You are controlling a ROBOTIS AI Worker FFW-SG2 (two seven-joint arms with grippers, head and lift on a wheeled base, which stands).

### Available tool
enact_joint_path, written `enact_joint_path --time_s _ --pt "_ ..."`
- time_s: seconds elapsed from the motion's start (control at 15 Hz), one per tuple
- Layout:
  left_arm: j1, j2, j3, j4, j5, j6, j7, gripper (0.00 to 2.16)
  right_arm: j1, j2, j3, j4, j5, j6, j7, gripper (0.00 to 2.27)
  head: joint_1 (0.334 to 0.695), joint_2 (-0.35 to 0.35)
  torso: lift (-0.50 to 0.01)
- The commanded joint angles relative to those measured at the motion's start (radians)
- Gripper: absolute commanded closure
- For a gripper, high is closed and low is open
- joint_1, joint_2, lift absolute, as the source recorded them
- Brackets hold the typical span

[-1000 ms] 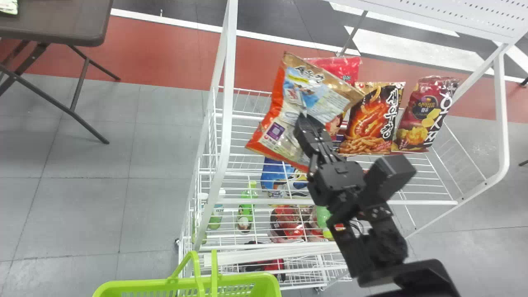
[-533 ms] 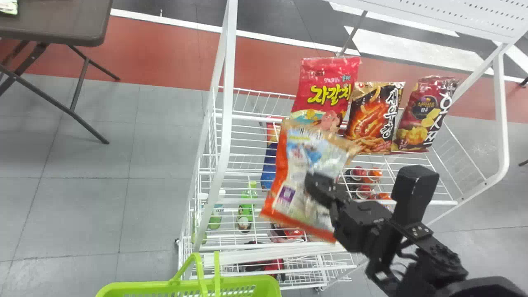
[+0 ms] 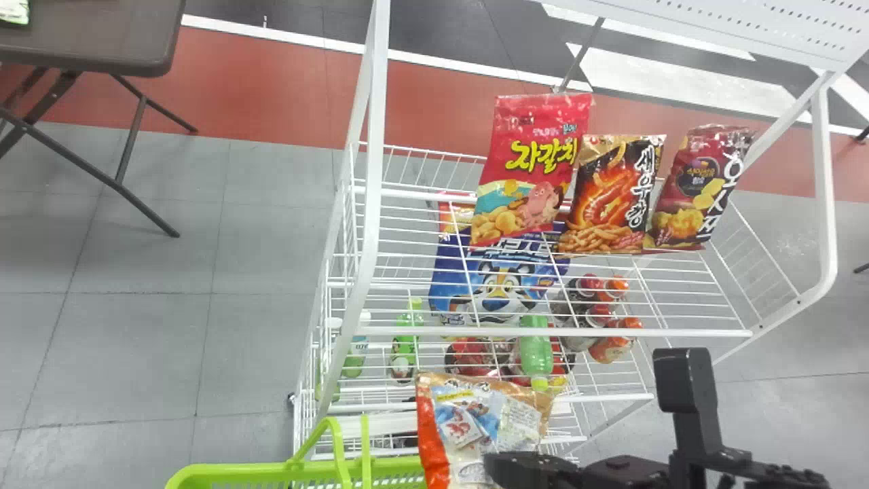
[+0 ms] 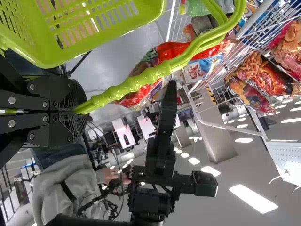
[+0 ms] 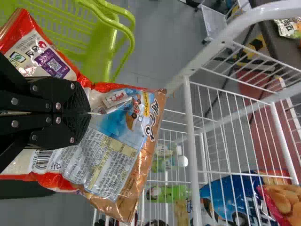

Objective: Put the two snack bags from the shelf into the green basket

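My right gripper (image 3: 506, 468) is at the bottom of the head view, shut on an orange and gold snack bag (image 3: 468, 421), just right of the green basket (image 3: 258, 470). In the right wrist view the gripper (image 5: 89, 113) pinches the bag (image 5: 117, 146) by its middle, and the basket (image 5: 80, 28) is beyond it. In the left wrist view my left gripper (image 4: 77, 111) is shut on the handle (image 4: 136, 82) of the basket (image 4: 94, 28). Three snack bags stand on the shelf: a red one (image 3: 533, 170), a black one (image 3: 614, 193) and a dark red one (image 3: 699, 187).
The white wire rack (image 3: 557, 333) has a front rail and side posts around the shelf. Beneath lie a blue bag (image 3: 499, 278), bottles (image 3: 536, 350) and cans (image 3: 611, 346). A dark folding table (image 3: 88, 37) stands at the far left.
The right arm has drawn the orange and gold bag back from the rack, down toward the basket, uncovering the red bag and the items below. The basket's handles have shifted slightly right.
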Motion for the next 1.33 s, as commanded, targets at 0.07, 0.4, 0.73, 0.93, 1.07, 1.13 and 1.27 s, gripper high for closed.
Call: enact_joint_path --time_s 0.07,0.4,0.73,0.93,1.07,1.13,1.27 --pt "0.003 0.002 -0.008 -0.001 -0.005 -0.001 0.0 2.1 0.009 0.0 0.077 0.002 -0.009 0.023 0.0 2.22 0.695 -0.35 -0.01" --pt "0.009 0.002 -0.013 -0.007 -0.009 -0.001 -0.005 2.1 0.017 -0.04 0.318 0.064 0.103 0.023 -0.069 2.22 0.695 -0.35 -0.01" --pt "0.012 0.002 -0.011 -0.007 -0.009 -0.004 -0.009 2.1 -0.012 -0.089 0.532 0.193 0.214 0.023 -0.142 2.22 0.695 -0.35 -0.01" --pt "0.014 0.002 -0.008 -0.009 -0.009 -0.007 -0.012 2.1 -0.041 -0.098 0.592 0.308 0.252 0.023 -0.162 2.22 0.695 -0.35 -0.01" --pt "0.014 0.003 -0.008 -0.011 -0.009 -0.007 -0.014 2.1 -0.052 -0.107 0.614 0.387 0.284 0.021 -0.161 1.94 0.695 -0.35 -0.01" --pt "0.014 0.005 -0.008 -0.012 -0.009 -0.007 -0.014 2.1 -0.06 -0.113 0.62 0.397 0.295 -0.019 -0.159 1.14 0.695 -0.35 -0.01" --pt "0.012 0.003 -0.003 -0.011 -0.009 -0.007 -0.014 2.1 -0.06 -0.132 0.618 0.374 0.309 -0.028 -0.153 0.0 0.695 -0.35 -0.01"
